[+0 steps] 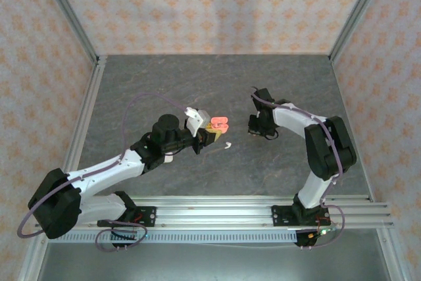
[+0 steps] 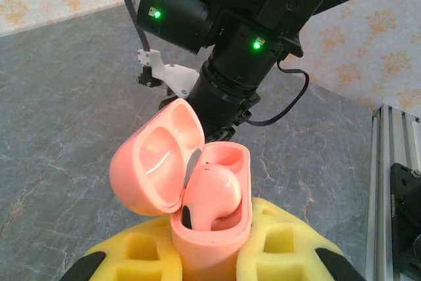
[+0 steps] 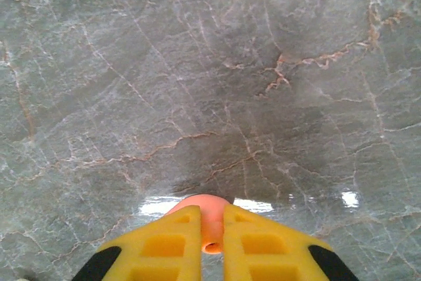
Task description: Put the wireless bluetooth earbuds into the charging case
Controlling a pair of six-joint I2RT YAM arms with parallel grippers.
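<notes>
Yellow fingers [image 2: 141, 255] of the left end effector [image 2: 210, 258] pinch the base of a pink charging case [image 2: 245, 189] from both sides. Its lid [image 2: 154, 162] is swung open to the back, and one pinkish-red earbud [image 2: 214, 195] sits in a well inside. The right end effector [image 3: 212, 235] is pressed onto a second pinkish-red earbud [image 3: 209, 212], which pokes out past its fingertips above the grey bench [image 3: 197, 64]. A white earbud [image 1: 227, 144] lies on the bench just beside the left end effector, on the right end effector's side.
</notes>
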